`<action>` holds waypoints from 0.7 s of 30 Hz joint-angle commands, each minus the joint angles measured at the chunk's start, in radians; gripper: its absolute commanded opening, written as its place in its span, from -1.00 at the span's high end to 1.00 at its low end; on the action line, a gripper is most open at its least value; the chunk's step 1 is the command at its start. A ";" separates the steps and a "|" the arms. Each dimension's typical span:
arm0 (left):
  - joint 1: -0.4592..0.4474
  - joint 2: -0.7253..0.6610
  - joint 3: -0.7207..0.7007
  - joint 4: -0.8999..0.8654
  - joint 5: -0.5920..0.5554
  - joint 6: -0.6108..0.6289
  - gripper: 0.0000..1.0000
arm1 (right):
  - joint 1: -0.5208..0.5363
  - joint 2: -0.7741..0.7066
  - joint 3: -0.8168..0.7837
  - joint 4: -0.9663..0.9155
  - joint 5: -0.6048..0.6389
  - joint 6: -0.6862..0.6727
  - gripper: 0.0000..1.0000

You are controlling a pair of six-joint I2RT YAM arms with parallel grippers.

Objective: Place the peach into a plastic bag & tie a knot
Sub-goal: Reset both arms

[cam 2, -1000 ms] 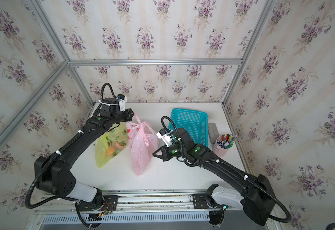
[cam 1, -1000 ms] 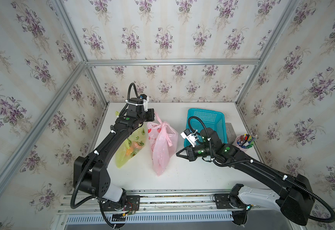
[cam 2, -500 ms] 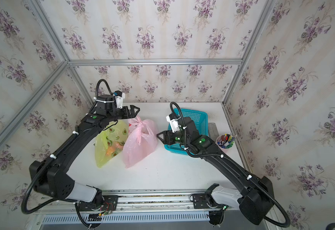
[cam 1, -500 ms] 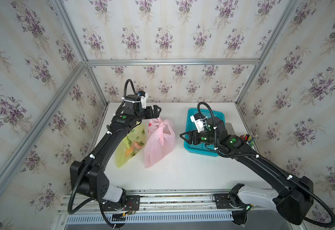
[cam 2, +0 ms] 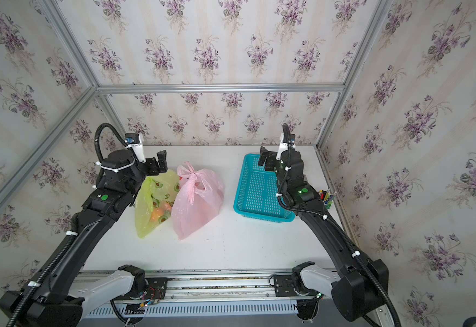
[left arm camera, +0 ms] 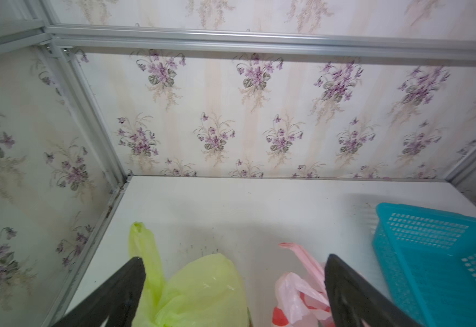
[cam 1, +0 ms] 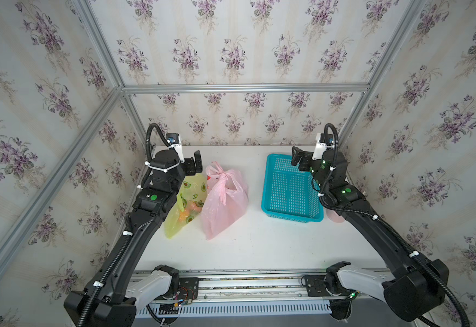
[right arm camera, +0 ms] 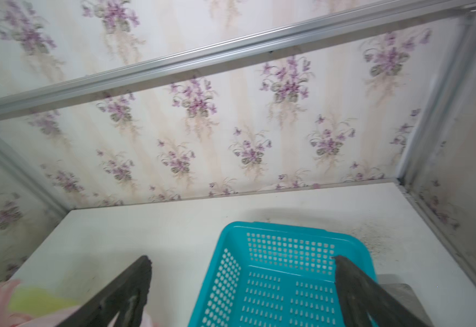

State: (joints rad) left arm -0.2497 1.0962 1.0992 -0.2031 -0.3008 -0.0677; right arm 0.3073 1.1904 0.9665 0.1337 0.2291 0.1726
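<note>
The peach I cannot make out: the cloudy film of the pink plastic bag [cam 1: 225, 201] hides what is inside. That bag lies crinkled on the white table [cam 1: 259, 243], its handles twisted into a knot [cam 1: 222, 177], touching a glossy yellow-green bag [cam 1: 186, 203] printed with avocados that my left arm half covers. My left gripper [cam 1: 194, 164] hangs above both bags, spread wide, holding nothing. My right gripper [cam 1: 299, 158] gapes empty over the far end of the perforated teal basket [cam 1: 265, 184]. A cup of pens [cam 2: 326, 196] peeks from behind my right arm.
</note>
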 commanded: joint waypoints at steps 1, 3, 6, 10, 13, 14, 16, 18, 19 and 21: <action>0.032 0.016 -0.127 0.156 -0.137 0.088 -0.99 | -0.036 0.033 -0.155 0.307 0.081 -0.136 -0.99; 0.061 0.034 -0.207 0.189 -0.171 0.059 -0.99 | -0.060 0.086 -0.223 0.390 0.178 -0.172 -0.99; 0.085 0.057 -0.347 0.313 -0.129 0.030 -0.99 | -0.125 0.140 -0.352 0.542 0.093 -0.157 -0.86; 0.085 0.093 -0.525 0.537 -0.083 -0.004 -0.99 | -0.155 0.199 -0.477 0.717 0.039 -0.123 -0.87; 0.085 0.139 -0.644 0.758 -0.080 -0.019 -0.99 | -0.153 0.261 -0.486 0.785 0.016 -0.127 -0.82; 0.086 0.149 -0.640 0.773 -0.077 -0.010 -0.99 | -0.154 0.272 -0.484 0.803 0.006 -0.138 -0.82; 0.086 0.172 -0.632 0.825 -0.040 0.029 -0.99 | -0.153 0.288 -0.470 0.810 0.001 -0.156 -0.84; 0.085 0.205 -0.623 0.860 -0.014 0.059 -0.99 | -0.154 0.266 -0.462 0.726 0.025 -0.172 -0.84; 0.086 0.208 -0.604 0.823 -0.018 0.056 -0.99 | -0.154 0.248 -0.472 0.712 0.048 -0.172 -0.85; 0.086 0.232 -0.589 0.835 -0.003 0.071 -0.99 | -0.154 0.221 -0.510 0.736 0.070 -0.198 -0.88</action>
State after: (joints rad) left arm -0.1642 1.3106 0.4934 0.5266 -0.3355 -0.0345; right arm 0.1539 1.4322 0.4812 0.8364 0.2619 0.0219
